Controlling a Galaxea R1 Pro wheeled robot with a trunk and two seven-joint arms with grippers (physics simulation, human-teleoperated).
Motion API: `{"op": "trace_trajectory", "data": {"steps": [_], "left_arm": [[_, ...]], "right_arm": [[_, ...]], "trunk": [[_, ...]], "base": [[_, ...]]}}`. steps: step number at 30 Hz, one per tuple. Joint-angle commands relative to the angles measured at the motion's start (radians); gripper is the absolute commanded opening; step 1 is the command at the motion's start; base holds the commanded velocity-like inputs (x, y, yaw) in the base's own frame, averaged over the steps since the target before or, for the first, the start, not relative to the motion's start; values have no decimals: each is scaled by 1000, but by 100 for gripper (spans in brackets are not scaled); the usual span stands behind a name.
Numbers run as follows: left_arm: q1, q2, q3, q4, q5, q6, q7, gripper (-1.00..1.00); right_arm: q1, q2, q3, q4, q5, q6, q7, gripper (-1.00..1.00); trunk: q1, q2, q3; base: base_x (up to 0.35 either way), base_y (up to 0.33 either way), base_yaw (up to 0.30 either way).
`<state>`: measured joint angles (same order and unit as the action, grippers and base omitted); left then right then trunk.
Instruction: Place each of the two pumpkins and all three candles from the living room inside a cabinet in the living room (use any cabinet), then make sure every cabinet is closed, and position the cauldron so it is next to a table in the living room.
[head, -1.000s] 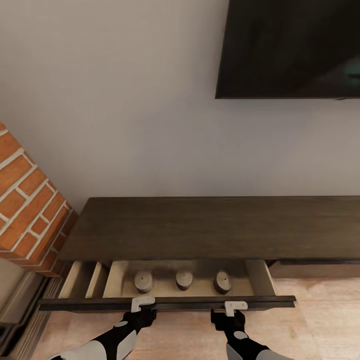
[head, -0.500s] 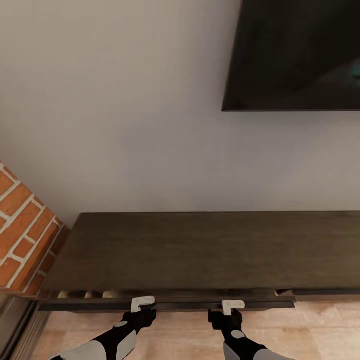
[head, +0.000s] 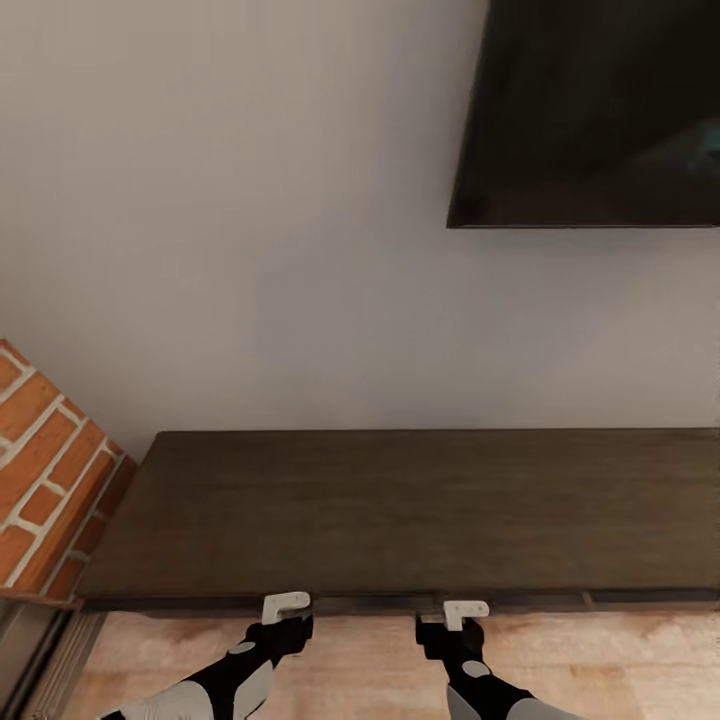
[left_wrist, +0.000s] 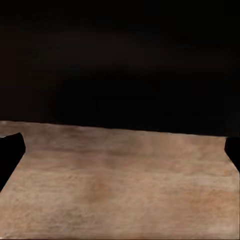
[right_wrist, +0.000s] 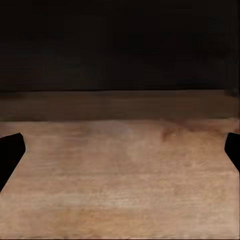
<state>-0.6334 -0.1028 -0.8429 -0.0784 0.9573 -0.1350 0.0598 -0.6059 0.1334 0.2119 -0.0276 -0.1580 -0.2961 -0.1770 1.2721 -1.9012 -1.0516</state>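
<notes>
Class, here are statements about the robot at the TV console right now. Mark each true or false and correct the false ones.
1. The cabinet has its drawer front flush under the top. True.
2. Three candles stand on the cabinet top. False: the top is bare.
3. Both the left gripper and the right gripper sit at the cabinet's front edge. True.
4. A brick wall stands at the cabinet's right end. False: it is at the left end.
5. A dark television hangs on the wall above the cabinet. True.
</notes>
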Motion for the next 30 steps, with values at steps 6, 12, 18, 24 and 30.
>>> {"op": "trace_trajectory", "data": {"steps": [6,12,18,24,30], "left_arm": [[0,0,1,0,0,0,0,100],[0,0,1,1,0,0,0,100],[2,0,1,2,0,0,0,100],[3,0,1,2,0,0,0,100],[7,0,1,3,0,0,0,100]], "right_arm": [[0,0,0,0,0,0,1,100],[0,0,0,0,0,0,1,100],[0,-2,0,0,0,-2,1,100],[0,-4,-1,0,0,-18,1,100],[0,-10,-2,3,-1,-20,1,100]], "trunk": [[0,0,0],[0,0,0],[0,0,0],[0,0,0],[0,0,0]], "base": [[-340,0,0],[-343,0,0],[-343,0,0],[-343,0,0],[-343,0,0]]}}
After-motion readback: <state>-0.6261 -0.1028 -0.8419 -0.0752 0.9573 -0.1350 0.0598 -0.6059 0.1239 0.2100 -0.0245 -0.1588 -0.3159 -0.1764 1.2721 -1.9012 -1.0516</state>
